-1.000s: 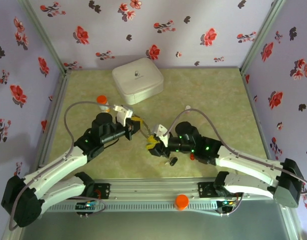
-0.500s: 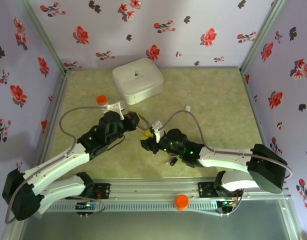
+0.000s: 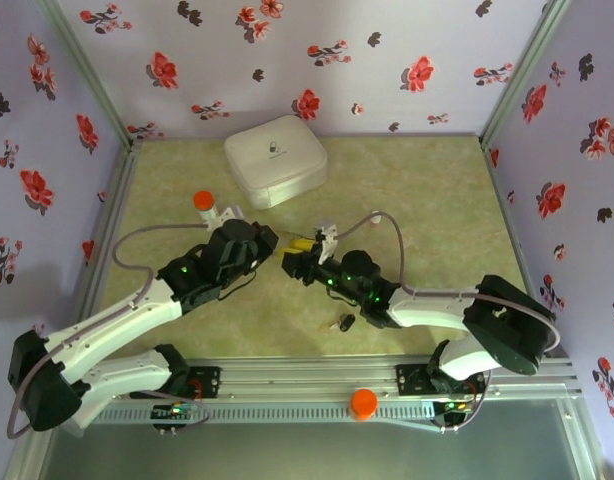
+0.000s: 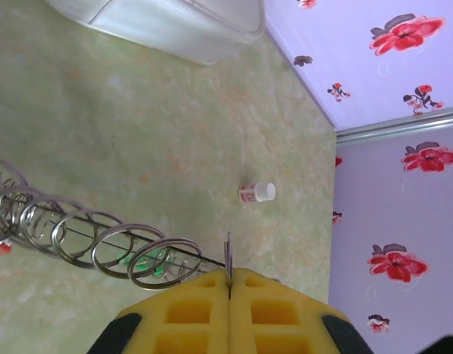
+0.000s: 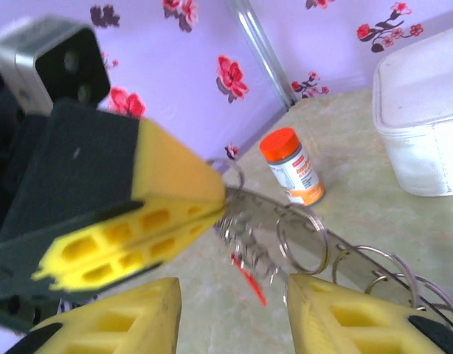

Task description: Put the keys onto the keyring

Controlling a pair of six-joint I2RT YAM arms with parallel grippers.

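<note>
1. The table was mottled green, boxed in by lilac walls printed with red and dark flowers.
2. A closed white case sat at the back. An orange-capped pill bottle stood to its left, contents unseen.
3. The left gripper was clamped on the keyring, held mid-table.
4. The right gripper stood partly open, empty, just beside the ring.
5. A red key showed among the loops, and a black key lay nearer the front.

Silvery keyring, orange-capped bottle, white case, lilac walls with red flowers.
</note>
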